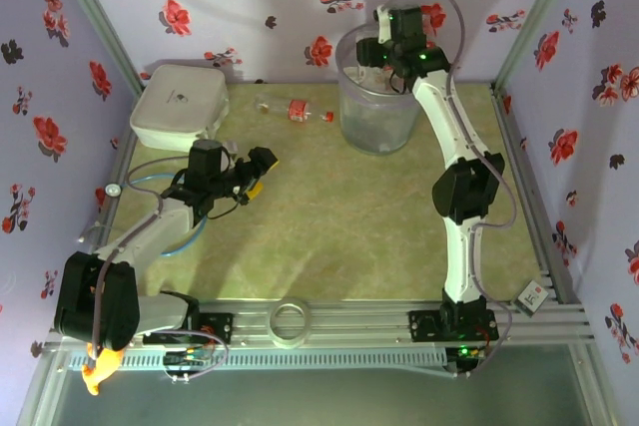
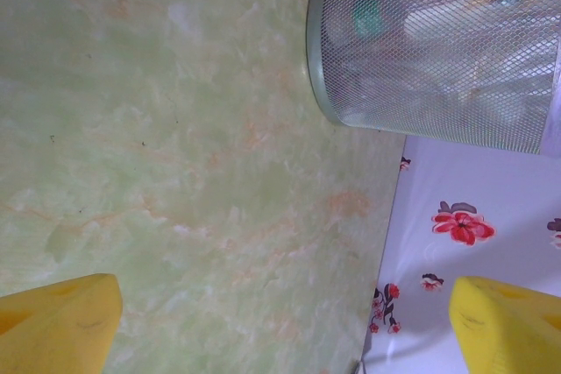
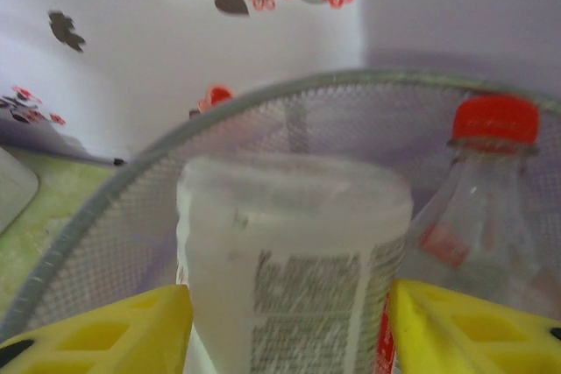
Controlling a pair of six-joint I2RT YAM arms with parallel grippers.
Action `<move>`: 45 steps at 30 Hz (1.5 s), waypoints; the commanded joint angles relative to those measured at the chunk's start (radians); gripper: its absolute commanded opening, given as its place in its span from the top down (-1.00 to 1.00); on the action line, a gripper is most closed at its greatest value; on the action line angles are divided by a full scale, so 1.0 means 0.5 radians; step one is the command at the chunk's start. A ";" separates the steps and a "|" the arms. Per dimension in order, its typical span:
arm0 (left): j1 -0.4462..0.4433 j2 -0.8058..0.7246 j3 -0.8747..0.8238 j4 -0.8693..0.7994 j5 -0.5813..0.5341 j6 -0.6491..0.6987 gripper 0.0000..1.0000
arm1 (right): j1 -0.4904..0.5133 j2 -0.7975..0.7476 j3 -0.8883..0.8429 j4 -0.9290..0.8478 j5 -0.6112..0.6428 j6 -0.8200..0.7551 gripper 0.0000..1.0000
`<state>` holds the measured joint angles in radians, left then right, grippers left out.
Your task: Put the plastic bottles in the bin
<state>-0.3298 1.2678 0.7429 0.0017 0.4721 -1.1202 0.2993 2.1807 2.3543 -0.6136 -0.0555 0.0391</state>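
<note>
The bin (image 1: 379, 125) stands at the back right of the green table. My right gripper (image 1: 377, 63) hangs over its mouth, shut on a clear plastic bottle with a white label (image 3: 298, 251); the bottle's base points away, inside the mesh rim (image 3: 96, 199). A bottle with a red cap (image 3: 491, 190) stands in the bin beside it. One red-labelled bottle (image 1: 297, 110) lies on the table left of the bin. My left gripper (image 1: 262, 163) hovers low over the mat, open and holding nothing (image 2: 280, 339), facing the bin (image 2: 438, 59).
A flat white rounded box (image 1: 180, 105) sits at the back left corner. A tape roll (image 1: 292, 321) lies on the near rail between the arm bases. Flowered walls close in the table on three sides.
</note>
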 commanded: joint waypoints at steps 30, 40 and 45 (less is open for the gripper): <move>-0.004 0.773 1.114 -0.732 -0.600 0.757 -0.99 | 0.020 -1.093 -1.227 0.389 -0.208 0.131 -0.53; -0.010 1.616 2.035 -0.546 -0.601 1.347 -0.95 | 0.015 -1.714 -2.169 0.482 -0.119 0.264 -0.52; -0.015 2.103 2.599 -0.504 -0.346 1.362 -0.91 | 0.007 -1.880 -2.461 0.482 -0.103 0.336 -0.53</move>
<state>-0.3321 2.2299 1.9255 -0.2729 0.2291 -0.4934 0.3038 1.2766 1.1751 -0.4091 -0.1307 0.1669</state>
